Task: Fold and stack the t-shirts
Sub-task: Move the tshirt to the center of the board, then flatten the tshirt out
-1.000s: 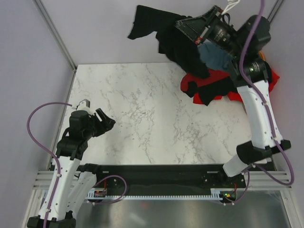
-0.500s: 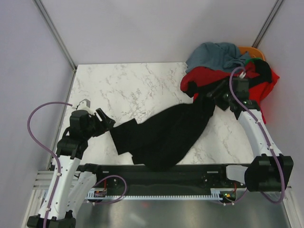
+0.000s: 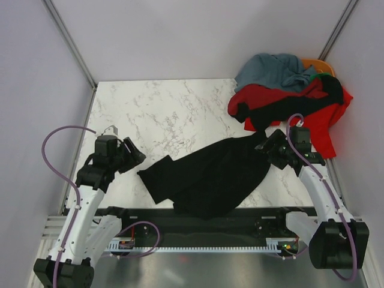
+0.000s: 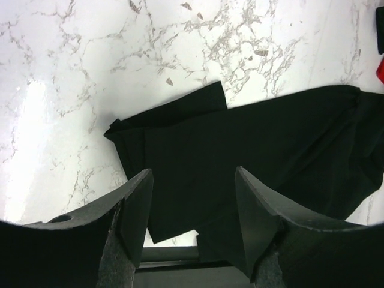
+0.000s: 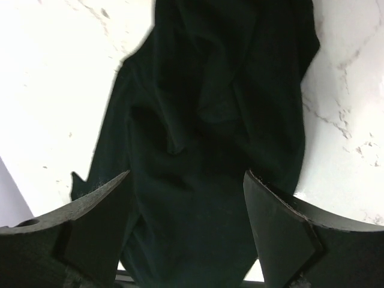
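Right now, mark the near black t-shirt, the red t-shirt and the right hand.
near black t-shirt (image 3: 210,177), top view, cloth's middle.
red t-shirt (image 3: 329,129), top view, right part.
right hand (image 3: 268,146), top view, between fingertips.

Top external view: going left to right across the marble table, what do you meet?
Left pincer, open → crumpled black cloth t-shirt → right pincer, open. The heap of red, grey-blue and black shirts overlaps the right pincer sideways, so omitted.
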Robot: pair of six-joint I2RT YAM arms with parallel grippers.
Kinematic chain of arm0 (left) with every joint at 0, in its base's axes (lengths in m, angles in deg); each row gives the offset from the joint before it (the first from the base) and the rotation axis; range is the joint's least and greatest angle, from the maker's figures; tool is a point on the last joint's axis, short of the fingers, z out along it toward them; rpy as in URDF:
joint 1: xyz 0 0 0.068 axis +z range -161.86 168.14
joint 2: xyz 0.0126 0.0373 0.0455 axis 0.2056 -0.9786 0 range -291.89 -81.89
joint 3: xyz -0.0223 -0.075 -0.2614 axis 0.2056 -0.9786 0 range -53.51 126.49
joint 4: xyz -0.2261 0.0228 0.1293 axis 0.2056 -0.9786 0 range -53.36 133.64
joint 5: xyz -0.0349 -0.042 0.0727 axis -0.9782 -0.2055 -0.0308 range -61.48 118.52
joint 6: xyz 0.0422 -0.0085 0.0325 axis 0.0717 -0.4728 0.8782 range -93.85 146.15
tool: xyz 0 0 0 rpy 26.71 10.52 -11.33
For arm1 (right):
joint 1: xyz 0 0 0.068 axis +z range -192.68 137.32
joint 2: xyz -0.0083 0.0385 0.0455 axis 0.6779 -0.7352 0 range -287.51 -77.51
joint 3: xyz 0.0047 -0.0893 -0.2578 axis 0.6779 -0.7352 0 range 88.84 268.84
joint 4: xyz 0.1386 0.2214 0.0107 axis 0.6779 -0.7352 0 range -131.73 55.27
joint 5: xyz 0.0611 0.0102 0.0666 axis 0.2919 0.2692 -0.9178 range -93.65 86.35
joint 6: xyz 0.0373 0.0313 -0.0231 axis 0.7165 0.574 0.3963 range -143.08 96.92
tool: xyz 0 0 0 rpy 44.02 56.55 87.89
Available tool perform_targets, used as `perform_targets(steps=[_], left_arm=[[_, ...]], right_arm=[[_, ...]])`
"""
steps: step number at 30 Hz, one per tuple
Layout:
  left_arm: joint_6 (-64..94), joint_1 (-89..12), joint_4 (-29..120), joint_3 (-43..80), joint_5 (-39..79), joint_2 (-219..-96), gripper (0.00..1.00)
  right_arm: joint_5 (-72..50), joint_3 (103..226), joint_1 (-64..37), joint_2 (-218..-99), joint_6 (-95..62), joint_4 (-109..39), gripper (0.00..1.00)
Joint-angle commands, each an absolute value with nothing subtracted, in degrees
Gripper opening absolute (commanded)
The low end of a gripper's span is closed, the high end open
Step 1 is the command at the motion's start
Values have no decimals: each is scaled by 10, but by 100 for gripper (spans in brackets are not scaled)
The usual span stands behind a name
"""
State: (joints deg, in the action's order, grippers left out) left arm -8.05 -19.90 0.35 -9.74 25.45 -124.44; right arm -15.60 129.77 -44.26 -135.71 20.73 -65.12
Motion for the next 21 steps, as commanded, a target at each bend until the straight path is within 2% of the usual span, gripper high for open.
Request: perform_targets(steps=[1, 8, 13, 21], left_arm=[[-133, -220, -7, -101, 283, -1262, 64], [-285, -367, -50, -162, 392, -1357, 64], [-312, -369, 12, -217, 397, -1374, 63], [-252, -369, 50, -147, 451, -1433, 57]], right_arm=[[-166, 1267, -440, -1360, 188, -627, 82], [-185, 1290, -433, -1437, 154, -603, 78], [-189, 1282, -430, -1436, 141, -600, 78], [-203, 1257, -430, -1423, 130, -594, 78]])
